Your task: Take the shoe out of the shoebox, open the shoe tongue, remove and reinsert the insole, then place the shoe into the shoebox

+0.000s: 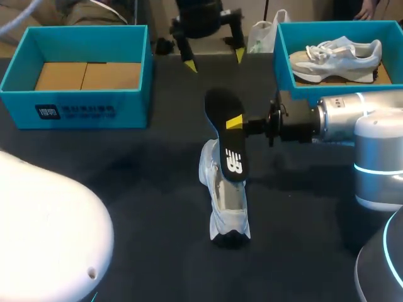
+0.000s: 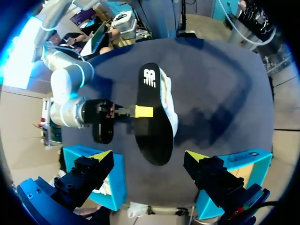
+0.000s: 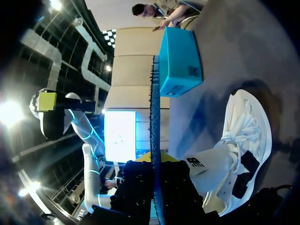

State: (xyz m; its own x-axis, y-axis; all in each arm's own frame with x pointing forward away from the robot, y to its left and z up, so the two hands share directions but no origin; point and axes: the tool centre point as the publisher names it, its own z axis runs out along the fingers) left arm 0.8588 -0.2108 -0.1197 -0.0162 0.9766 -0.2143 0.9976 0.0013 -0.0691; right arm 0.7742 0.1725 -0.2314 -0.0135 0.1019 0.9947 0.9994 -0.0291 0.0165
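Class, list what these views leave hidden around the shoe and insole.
1. Head view: the insole covers part of the opening of the shoe and the far finger of the right gripper.
2. Right wrist view: the insole shows edge-on, its faces unseen.
3. Left wrist view: the insole hides most of the shoe.

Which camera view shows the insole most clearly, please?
The left wrist view: the insole shows its whole flat face, pinched by the right gripper. The head view shows it at an angle above the shoe; the right wrist view shows only its thin edge.
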